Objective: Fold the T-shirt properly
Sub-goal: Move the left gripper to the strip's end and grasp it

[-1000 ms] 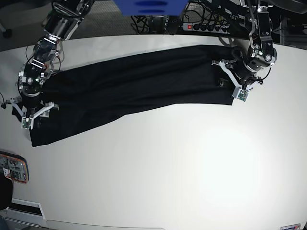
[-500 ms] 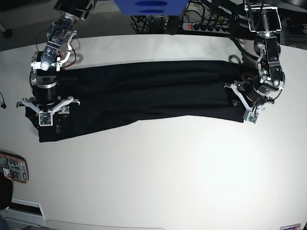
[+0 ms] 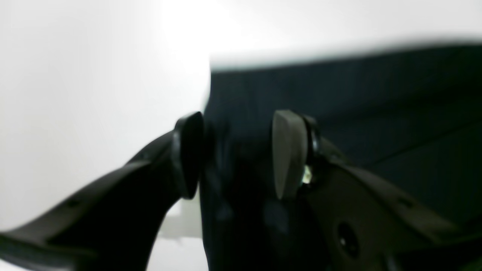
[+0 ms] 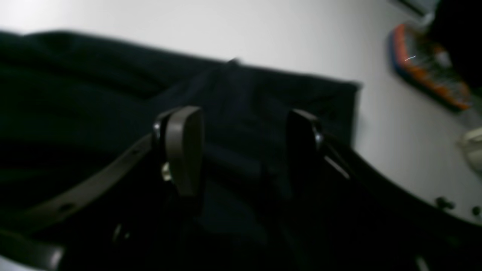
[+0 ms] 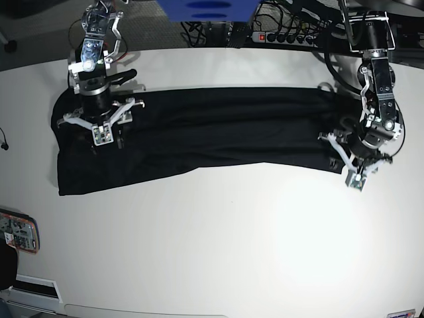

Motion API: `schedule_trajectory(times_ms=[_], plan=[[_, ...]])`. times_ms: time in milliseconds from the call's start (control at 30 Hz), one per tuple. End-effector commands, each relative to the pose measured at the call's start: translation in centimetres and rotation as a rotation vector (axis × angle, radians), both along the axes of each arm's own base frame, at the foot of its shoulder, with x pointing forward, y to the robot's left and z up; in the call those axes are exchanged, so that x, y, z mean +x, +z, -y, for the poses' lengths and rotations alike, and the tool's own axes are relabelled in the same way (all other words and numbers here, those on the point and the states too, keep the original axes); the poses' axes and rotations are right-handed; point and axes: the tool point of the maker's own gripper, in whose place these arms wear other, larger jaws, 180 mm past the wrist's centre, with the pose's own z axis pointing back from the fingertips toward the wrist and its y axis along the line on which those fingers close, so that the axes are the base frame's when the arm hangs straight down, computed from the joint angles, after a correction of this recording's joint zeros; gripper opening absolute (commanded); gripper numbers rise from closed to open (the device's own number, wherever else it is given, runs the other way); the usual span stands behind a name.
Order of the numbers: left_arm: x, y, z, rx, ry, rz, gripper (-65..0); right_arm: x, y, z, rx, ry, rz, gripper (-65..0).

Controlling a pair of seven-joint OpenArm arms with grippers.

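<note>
White table (image 5: 218,245) (glare at right), power strip (image 5: 286,37) behind, dark floor (image 5: 36,30).

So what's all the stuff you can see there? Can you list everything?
Soft black cloth T-shirt: one, black, spread in a long band across the far half of the table.
Round-edged white table: one, white, under everything.
Flat orange-and-blue object: one, at the table's left edge; too blurred to name.
Black power strip with a red switch: one, behind the table's far edge, among cables.
Blue panel: one, at the top edge, partly cut off.
Left pincer: one, black with white parts, open, at the shirt's right end.
Right pincer: one, black with white parts, open, over the shirt's left end.
</note>
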Motion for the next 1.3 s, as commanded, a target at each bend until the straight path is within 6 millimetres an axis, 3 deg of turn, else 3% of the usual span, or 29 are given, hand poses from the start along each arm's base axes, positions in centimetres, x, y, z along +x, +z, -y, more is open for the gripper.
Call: schedule_trajectory(times_ms=[0, 167, 333, 467, 600, 767, 900, 1067, 1267], plan=[[0.8, 2.1, -0.2, 0.021, -0.008, 0.047, -35.6, 0.7, 1.5, -0.2, 0.002, 0.008, 0.060, -31.4], [-0.1, 7.3, -1.4, 0.008, 0.067, 0.093, -35.5, 0.0, 0.7, -1.9, 0.022, 0.049, 0.032, -31.4], [-1.7, 9.8, -4.1, -0.135, 0.107, 0.078, -35.1, -1.4, -0.4, -4.6, 0.057, 0.112, -0.010, -31.4], [-2.7, 8.9, -6.8, -0.307, 0.131, -0.020, -35.1, -2.0, -0.7, -7.7, 0.096, 0.187, -0.027, -31.4], [-3.6, 6.6, -10.1, -0.424, 0.208, -0.119, -35.5, -2.7, -0.7, -11.0, 0.138, 0.263, -0.035, -31.6], [-4.3, 5.3, -11.2, -0.408, 0.247, -0.163, -35.5, -3.4, -0.5, -14.2, 0.177, 0.339, -0.041, -31.6], [-3.6, 2.6, -10.2, -0.436, 0.233, -0.251, -35.2, -3.7, -0.4, -15.5, 0.192, 0.369, -0.042, -31.6], [-4.4, -2.2, -8.2, -0.469, 0.133, -0.406, -35.2, -3.8, -0.7, -15.1, 0.182, 0.360, -0.063, -31.6], [-4.5, -3.4, -6.4, -0.456, 0.073, -0.438, -35.2, -4.3, -1.1, -14.9, 0.183, 0.352, -0.078, -31.6]])
